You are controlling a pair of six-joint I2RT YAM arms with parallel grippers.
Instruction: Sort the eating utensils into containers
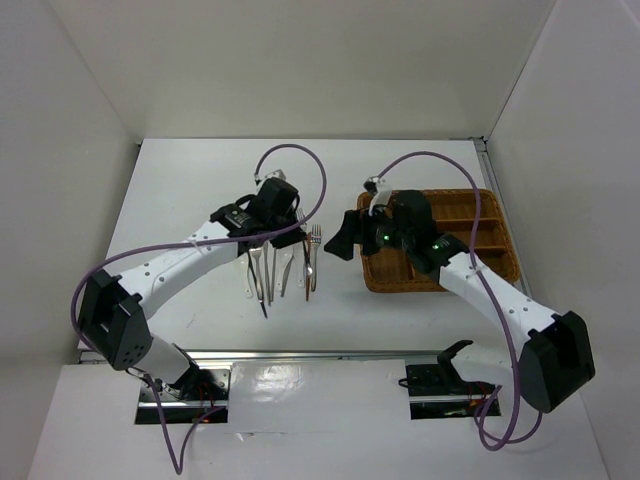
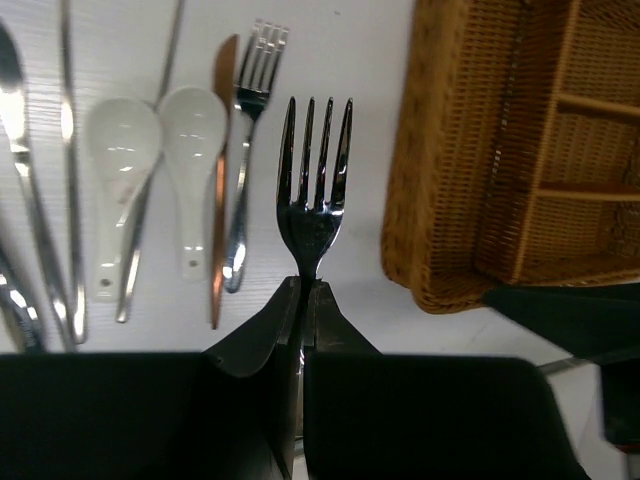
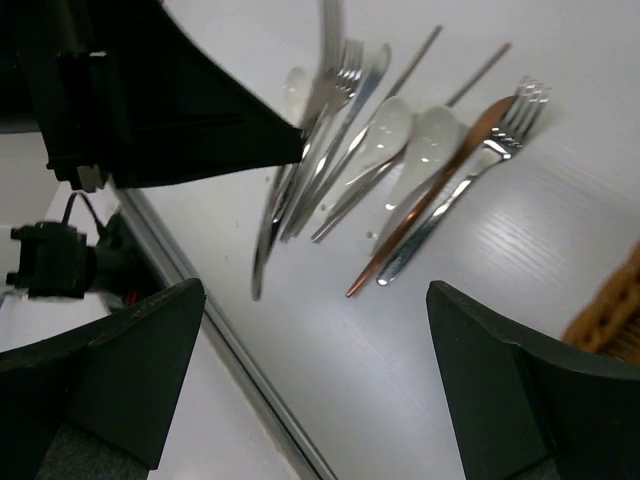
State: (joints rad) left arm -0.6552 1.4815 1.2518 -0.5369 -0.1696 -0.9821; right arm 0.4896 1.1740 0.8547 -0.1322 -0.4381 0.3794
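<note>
My left gripper [image 2: 303, 290] is shut on the neck of a silver fork [image 2: 312, 190], whose tines point away just left of the brown wicker tray [image 2: 470, 150]. Left of it on the table lie another fork [image 2: 250, 120], a copper stick [image 2: 220, 180], two white spoons [image 2: 120, 170] and more silver pieces. In the top view the left gripper [image 1: 288, 237] hovers over this pile. My right gripper [image 1: 345, 235] stands open and empty beside the tray's [image 1: 400, 282] left end. Its wrist view looks down on the lying fork [image 3: 480, 170] and the spoons [image 3: 395, 130].
The tray's dividers [image 2: 590, 110] split it into compartments. A metal rail [image 3: 230, 350] runs along the table's near edge. White walls close in the table at the back and on both sides.
</note>
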